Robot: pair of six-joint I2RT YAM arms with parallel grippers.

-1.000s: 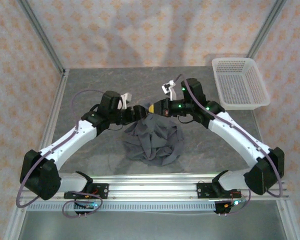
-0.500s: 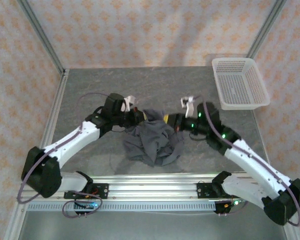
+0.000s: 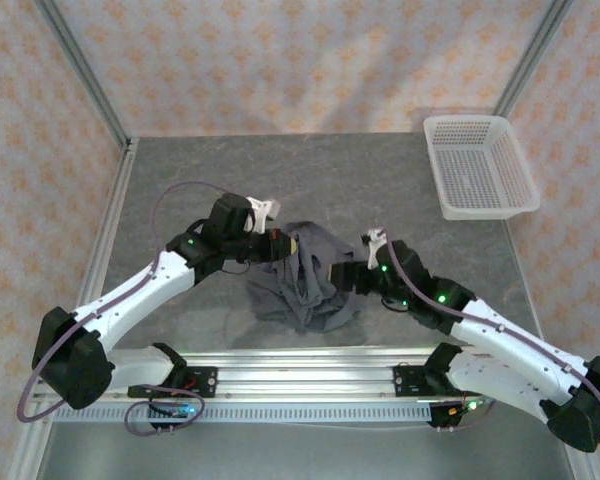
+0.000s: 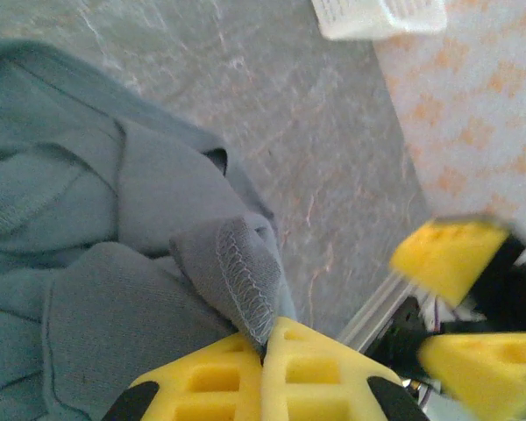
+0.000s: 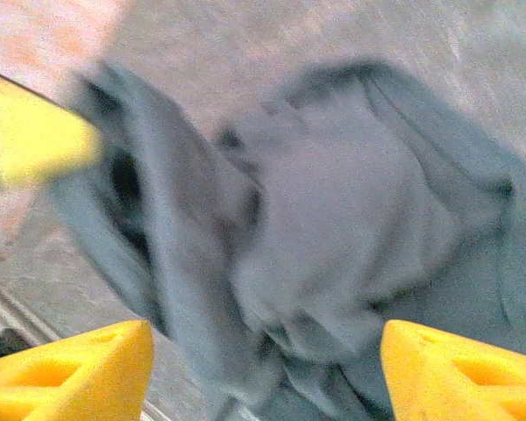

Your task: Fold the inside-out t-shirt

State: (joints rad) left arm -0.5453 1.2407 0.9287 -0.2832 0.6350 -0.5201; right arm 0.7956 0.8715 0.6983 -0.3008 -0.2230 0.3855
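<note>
The inside-out t-shirt [image 3: 305, 282] lies crumpled in a dark grey heap at the table's middle, near the front rail. My left gripper [image 3: 286, 243] is at the heap's upper left edge. In the left wrist view its yellow jaws [image 4: 265, 340] are pressed together on a stitched seam fold of the t-shirt [image 4: 88, 228], which stands up between them. My right gripper [image 3: 344, 278] sits at the heap's right side. In the blurred right wrist view it [image 5: 267, 373] stands open with the t-shirt [image 5: 351, 202] spread under the wide gap.
A white mesh basket [image 3: 478, 166] stands at the table's back right corner. The aluminium front rail [image 3: 300, 375] runs just near of the heap. The right gripper's yellow fingers [image 4: 445, 260] show close to the left gripper.
My left gripper has shut on the shirt's seam. My right gripper has let go of the cloth, opened, and swung down toward the front to the heap's right side; the lifted cloth hangs from my left gripper.
</note>
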